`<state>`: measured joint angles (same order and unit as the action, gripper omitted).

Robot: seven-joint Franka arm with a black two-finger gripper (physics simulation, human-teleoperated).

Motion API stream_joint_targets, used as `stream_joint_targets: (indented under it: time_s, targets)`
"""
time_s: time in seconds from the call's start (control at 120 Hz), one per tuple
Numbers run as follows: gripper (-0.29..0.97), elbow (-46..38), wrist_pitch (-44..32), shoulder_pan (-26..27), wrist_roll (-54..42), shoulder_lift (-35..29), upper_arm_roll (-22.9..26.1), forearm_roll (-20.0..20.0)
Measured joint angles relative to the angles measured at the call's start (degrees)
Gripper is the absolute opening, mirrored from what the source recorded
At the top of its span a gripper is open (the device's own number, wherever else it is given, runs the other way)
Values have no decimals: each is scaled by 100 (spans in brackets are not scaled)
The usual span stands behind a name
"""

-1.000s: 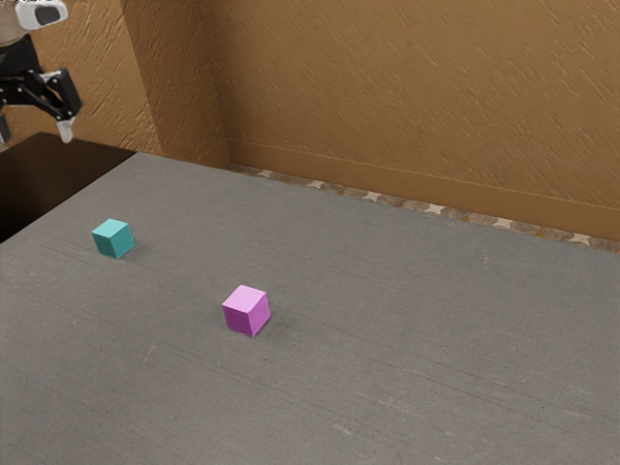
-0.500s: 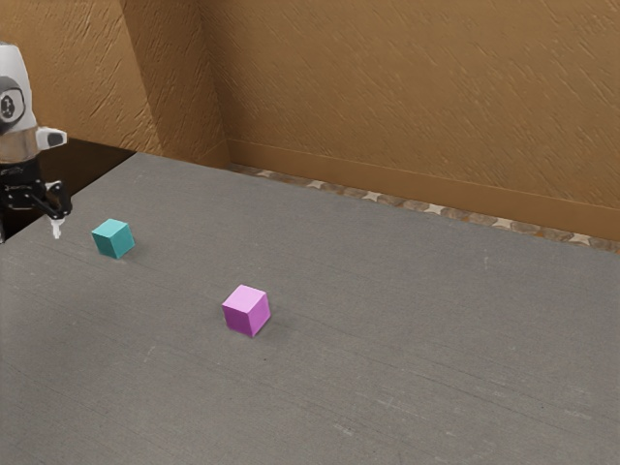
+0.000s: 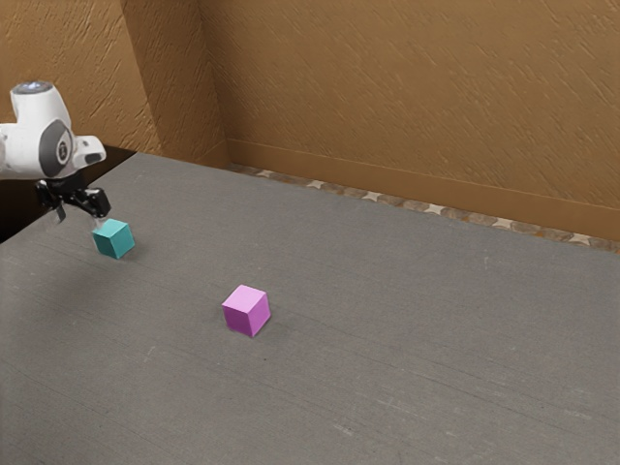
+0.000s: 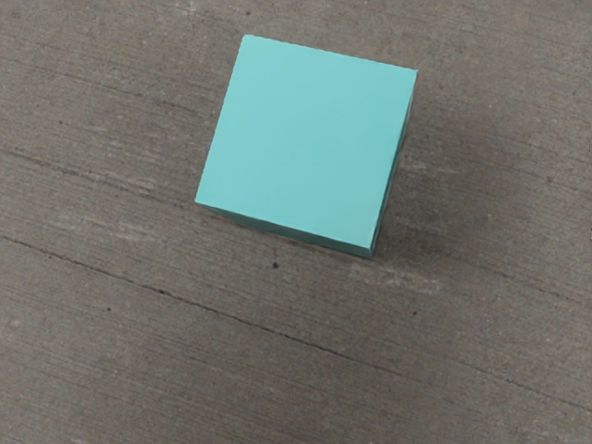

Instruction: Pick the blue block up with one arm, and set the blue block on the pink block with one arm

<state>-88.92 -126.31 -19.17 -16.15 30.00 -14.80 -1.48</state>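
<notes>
The blue block (image 3: 113, 238), a teal-blue cube, rests on the grey table (image 3: 407, 320) toward the exterior view's left. My gripper (image 3: 79, 212) hovers just above it and slightly to its left, open, with nothing between its fingers. In the wrist view the blue block (image 4: 310, 143) shows its top face directly under my hand, turned a little relative to the camera. The pink block (image 3: 246, 310) sits alone on the table, to the right of the blue block and nearer the front edge, well apart from it.
A brown textured wall (image 3: 407, 97) runs along the back of the table, with a corner behind the arm. A dark surface (image 3: 29, 179) lies past the table's left edge, below the arm.
My hand came down from the upper left, then shifted right and slightly up, so it now hangs just above the blue block. Neither block has moved.
</notes>
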Motion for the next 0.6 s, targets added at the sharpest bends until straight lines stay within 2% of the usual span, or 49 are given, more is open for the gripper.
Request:
stream_joint_targets:
  time_s: [0.158, 0.233, 0.6]
  targets:
    - [68, 99, -420, -135, -695, 241, 93, -145]
    - [68, 408, -533, -201, -975, 580, 98, -263]
    - [68, 1221, -746, -382, -1920, 1374, 287, -710]
